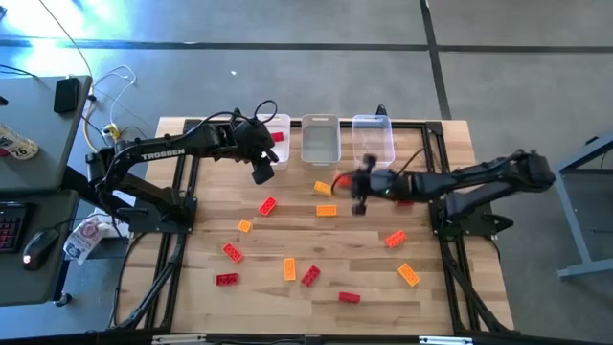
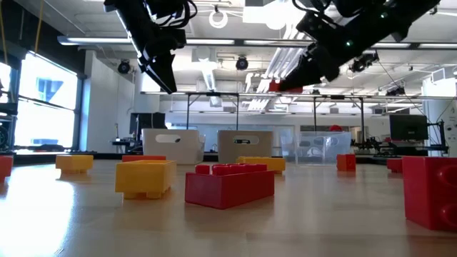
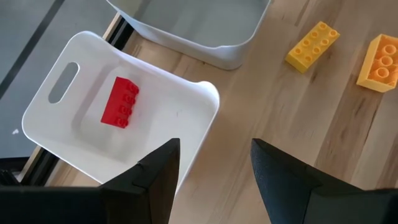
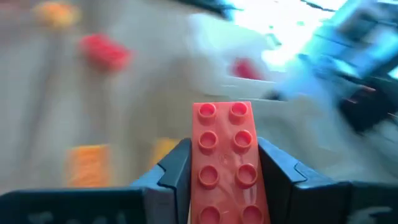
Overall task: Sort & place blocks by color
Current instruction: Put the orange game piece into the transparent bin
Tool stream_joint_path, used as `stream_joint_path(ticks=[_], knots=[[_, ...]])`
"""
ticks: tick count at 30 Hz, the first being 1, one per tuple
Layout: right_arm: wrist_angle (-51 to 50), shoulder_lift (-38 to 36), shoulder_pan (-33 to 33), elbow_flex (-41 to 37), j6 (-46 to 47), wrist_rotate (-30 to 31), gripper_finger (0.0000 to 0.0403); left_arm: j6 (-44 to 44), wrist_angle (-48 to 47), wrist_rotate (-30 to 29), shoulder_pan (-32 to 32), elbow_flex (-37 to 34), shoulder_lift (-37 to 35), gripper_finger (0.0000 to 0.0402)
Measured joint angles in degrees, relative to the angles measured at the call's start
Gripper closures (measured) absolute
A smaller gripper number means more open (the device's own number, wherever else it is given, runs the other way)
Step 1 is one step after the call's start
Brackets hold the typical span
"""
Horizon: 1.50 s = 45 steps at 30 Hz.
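Note:
Three bins stand along the far edge: left [image 1: 278,134], middle [image 1: 320,139], right [image 1: 374,139]. A red block [image 3: 120,102] lies in the left bin [image 3: 93,106]. My left gripper [image 1: 263,172] hangs open above that bin's near corner, nothing between its fingers [image 3: 214,180]. My right gripper [image 1: 350,184] is in the air in front of the middle and right bins, shut on an orange-red block [image 4: 227,155]. Several red, orange and yellow blocks lie loose on the wooden table [image 1: 192,278]. My right gripper pinches the orange-red block by its two long sides [image 4: 196,168] between its two fingers. The fingers lie along the block, coming from the table's right and slanting a little down. The block sits studs up, its free end [image 4: 222,112] sticking out past the fingertips, lifted clear of the table.
Loose blocks are scattered over the table's middle and near half, among them a red one [image 1: 267,205], an orange one [image 1: 327,210] and a yellow one [image 1: 323,188]. Close to the low camera lie a red block [image 2: 228,184] and a yellow one [image 2: 145,177].

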Motion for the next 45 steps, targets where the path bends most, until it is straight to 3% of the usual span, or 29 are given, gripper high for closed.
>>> stream_joint_path(ticks=[8, 17, 23, 34, 41, 45], knots=[[0.1, -7.7, -9.9, 0.0, 0.9, 11.7, 0.0290, 0.0, 0.2, 0.3, -0.6, 0.0, 0.0, 0.0218], [1.8, -6.9, -22.5, 0.0, 4.7, 13.9, 0.0290, 0.0, 1.4, 0.4, -3.4, 0.0, 0.0, 0.0218], [0.8, -2.3, -29.8, 0.0, 11.8, 5.9, 0.0290, 0.0, 3.3, 0.4, -6.7, 0.0, 0.0, 0.0218], [0.2, 6.6, -36.9, 0.0, 21.8, -8.6, 0.0290, 0.0, 3.3, 0.4, -12.5, 0.0, 0.0, 0.0218], [0.3, 11.8, -38.6, 0.0, 23.0, -11.5, 0.0290, 0.0, 3.2, 0.5, -15.6, 0.0, 0.0, 0.0218], [0.3, 13.6, -39.1, 0.0, 23.0, -12.9, 0.0290, 0.0, 3.1, 3.6, -17.5, 0.0, 0.0, 0.0218]])
